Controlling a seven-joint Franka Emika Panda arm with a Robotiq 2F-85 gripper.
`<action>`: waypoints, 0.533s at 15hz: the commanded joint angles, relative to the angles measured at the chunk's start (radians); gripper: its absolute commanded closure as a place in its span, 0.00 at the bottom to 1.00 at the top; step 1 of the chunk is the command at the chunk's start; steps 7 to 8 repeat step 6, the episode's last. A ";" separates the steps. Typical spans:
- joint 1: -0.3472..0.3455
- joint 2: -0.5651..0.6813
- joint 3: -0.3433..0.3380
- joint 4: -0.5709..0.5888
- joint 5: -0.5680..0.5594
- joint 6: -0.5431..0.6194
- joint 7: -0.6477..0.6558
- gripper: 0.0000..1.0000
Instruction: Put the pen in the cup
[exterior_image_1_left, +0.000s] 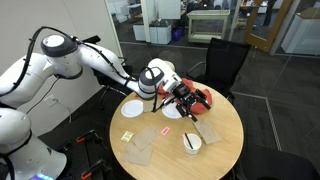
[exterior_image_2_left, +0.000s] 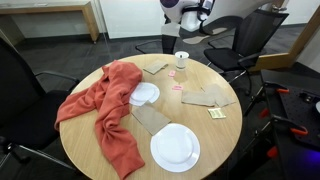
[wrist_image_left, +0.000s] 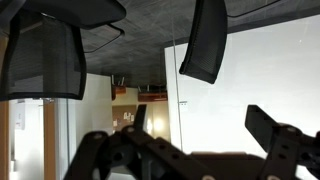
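The cup (exterior_image_1_left: 192, 143) is small, low and white, and stands near the table's edge; it also shows in an exterior view (exterior_image_2_left: 181, 60). A thin dark stick, which looks like the pen (exterior_image_1_left: 190, 142), lies in the cup's mouth. My gripper (exterior_image_1_left: 185, 92) hangs in the air above the table, over the cup's side of it and apart from the cup. It also shows at the top edge of an exterior view (exterior_image_2_left: 190, 12). In the wrist view the gripper (wrist_image_left: 200, 122) is open with nothing between its fingers, and faces a wall, chairs and the floor.
The round wooden table (exterior_image_2_left: 90, 150) holds two flat white plates (exterior_image_2_left: 175, 148) (exterior_image_2_left: 145, 94), a red cloth (exterior_image_2_left: 105, 105), brown paper pieces (exterior_image_2_left: 207, 97) and small pink (exterior_image_2_left: 176, 88) and yellow (exterior_image_2_left: 217, 113) notes. Black office chairs (exterior_image_2_left: 250, 40) stand around it.
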 joint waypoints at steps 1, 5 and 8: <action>0.051 -0.082 -0.022 -0.068 -0.016 0.015 -0.017 0.00; 0.020 -0.034 -0.007 -0.018 -0.018 -0.002 0.008 0.00; 0.018 -0.032 -0.005 -0.018 -0.018 -0.002 0.008 0.00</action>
